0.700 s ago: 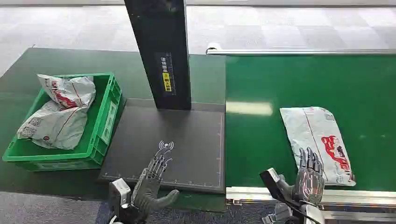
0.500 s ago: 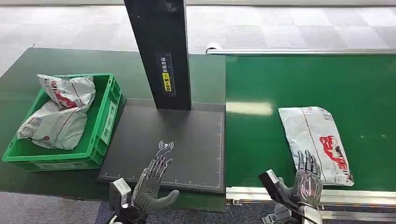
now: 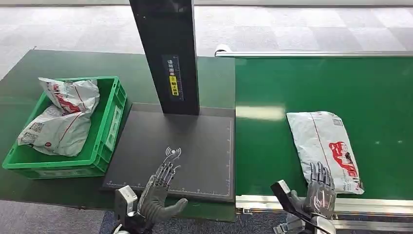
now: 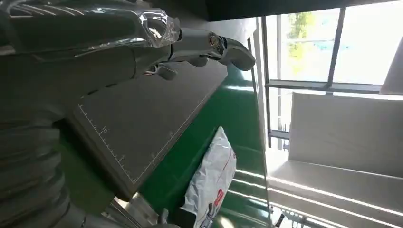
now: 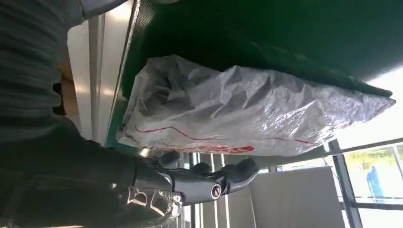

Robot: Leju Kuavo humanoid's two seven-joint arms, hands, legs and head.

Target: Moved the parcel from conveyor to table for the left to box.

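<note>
Head view gives me one parcel [image 3: 324, 147] flat on the green conveyor [image 3: 272, 87], my right hand [image 3: 319, 192] spread at its near end. Two more parcels [image 3: 58, 117] sit in one green crate [image 3: 111, 122]; my left hand [image 3: 158, 192] hovers spread over the dark table pad [image 3: 195, 141].

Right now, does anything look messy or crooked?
A little. The parcel on the green conveyor lies askew, and its wrapping is crinkled. In the green crate, two parcels are piled unevenly, one poking above the rim.
</note>
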